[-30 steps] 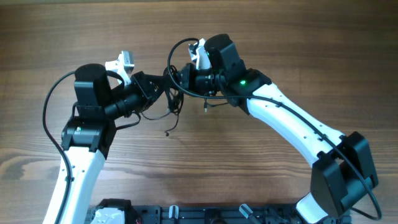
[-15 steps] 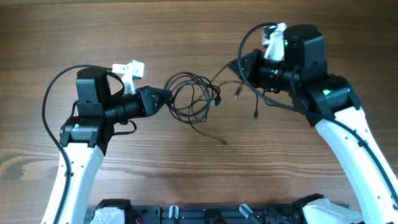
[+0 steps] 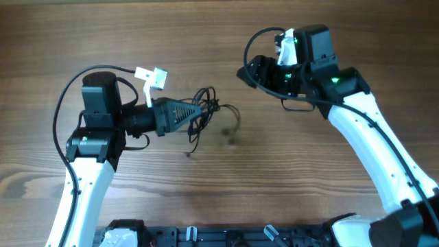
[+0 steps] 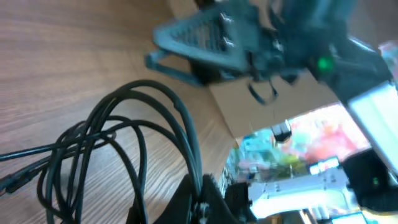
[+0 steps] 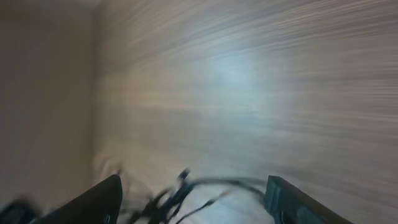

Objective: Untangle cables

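Observation:
The cables (image 3: 209, 113) are a small bunch of thin black wires hanging at the tip of my left gripper (image 3: 197, 110), which is shut on one strand. One loose end hangs down in the air. In the left wrist view the cables (image 4: 124, 124) loop out over the wood from my pinched left gripper (image 4: 200, 198). My right gripper (image 3: 245, 71) is apart from the bunch, up and to its right, and stands open with nothing in it. The right wrist view is blurred; the cables (image 5: 186, 190) show in the air beyond the open right gripper (image 5: 193, 202).
Brown wooden table (image 3: 219, 185) all around. Thicker black arm cables arc over each wrist, such as the left arm's (image 3: 65, 103). A black rack (image 3: 226, 237) runs along the near edge. The right arm's gripper (image 4: 205, 37) shows at the top of the left wrist view.
My right gripper has opened and let go of the cables, shifting to the right. The stretched wires have sprung back into a bunch at my left gripper, which stays shut.

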{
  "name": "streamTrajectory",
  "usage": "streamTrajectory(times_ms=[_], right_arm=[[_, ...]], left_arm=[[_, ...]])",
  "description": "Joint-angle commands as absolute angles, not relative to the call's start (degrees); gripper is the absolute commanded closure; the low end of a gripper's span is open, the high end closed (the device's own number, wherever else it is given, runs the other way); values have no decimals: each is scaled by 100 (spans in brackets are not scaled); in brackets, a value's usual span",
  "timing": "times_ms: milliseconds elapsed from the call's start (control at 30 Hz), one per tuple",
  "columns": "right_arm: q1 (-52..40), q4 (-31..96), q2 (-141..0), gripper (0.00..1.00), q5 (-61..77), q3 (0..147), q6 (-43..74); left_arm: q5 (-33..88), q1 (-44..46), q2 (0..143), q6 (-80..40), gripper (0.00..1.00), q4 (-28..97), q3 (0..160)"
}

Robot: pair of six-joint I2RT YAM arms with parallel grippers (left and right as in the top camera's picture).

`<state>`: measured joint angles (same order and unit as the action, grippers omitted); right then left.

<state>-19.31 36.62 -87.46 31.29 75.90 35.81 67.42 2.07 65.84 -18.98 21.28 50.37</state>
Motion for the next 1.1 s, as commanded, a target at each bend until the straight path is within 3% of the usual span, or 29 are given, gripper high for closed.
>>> streamTrajectory(times_ms=[0,167,667,1000,1033,1067], right_arm=[[-2274,3719,-8573,29,3739,7642,3675],[-2744,3653,-8691,36,3282,7623,4394],[-3422,1780,-9717,44,3262,7623,5483],[-3433,1581,-10217,83,3264,7623,5671],[-3417,1791,-10217,95,3264,7623,5439],[-3339,2080,-10197,96,3264,7623,5221]], left_arm=[[5900,163,6613,-3726,96,1586,5100],[4982,163,6613,-5286,96,1310,5100],[5033,165,6613,-5341,96,1264,5100],[5043,163,6613,-5301,96,1260,5100],[4980,158,6613,-5253,96,1262,5100],[4978,150,6613,-4954,96,1260,5100]])
